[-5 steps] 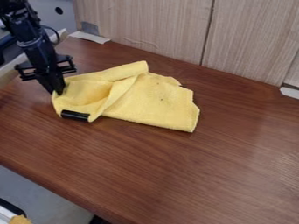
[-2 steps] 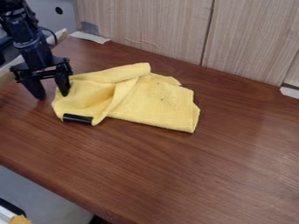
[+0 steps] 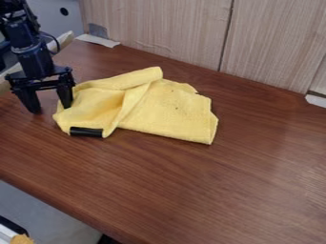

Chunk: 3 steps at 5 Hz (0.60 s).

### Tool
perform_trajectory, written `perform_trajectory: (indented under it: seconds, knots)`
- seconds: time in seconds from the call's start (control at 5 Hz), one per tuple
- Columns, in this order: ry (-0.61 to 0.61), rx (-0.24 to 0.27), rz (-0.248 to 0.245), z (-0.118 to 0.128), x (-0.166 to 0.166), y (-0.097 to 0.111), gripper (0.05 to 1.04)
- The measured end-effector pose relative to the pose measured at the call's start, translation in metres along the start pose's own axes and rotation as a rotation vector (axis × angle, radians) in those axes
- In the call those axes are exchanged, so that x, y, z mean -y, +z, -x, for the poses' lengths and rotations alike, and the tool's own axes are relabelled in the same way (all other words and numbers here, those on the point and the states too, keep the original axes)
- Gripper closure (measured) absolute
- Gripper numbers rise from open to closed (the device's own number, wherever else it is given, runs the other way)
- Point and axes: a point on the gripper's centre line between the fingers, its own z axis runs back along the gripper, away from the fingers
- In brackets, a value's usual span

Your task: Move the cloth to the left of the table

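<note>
The black gripper hangs at the upper left of the table, open, its two fingers spread apart. Its right finger meets the left edge of the yellow cloth, while the other finger stands off to the cloth's left over bare wood. The cloth lies crumpled and folded on the left and middle part of the brown wooden table, with a black strip at its lower left corner.
A light wood-panelled wall runs along the back of the table. Whitish tape is stuck near the back left corner. The table's front edge slants down from the left.
The gripper has opened from its closed pose at the cloth's left end and shifted slightly left. The cloth's left end has settled a little, and the black strip moved slightly down.
</note>
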Motion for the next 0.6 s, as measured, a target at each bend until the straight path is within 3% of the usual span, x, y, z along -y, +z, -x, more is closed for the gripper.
perform_trajectory:
  seconds: [0.2,0.6]
  knots:
    - [-0.001,0.037,-0.015,0.001,0.001,0.027,0.083]
    - [-0.056,0.100,-0.029,0.001,0.017,0.060,0.083]
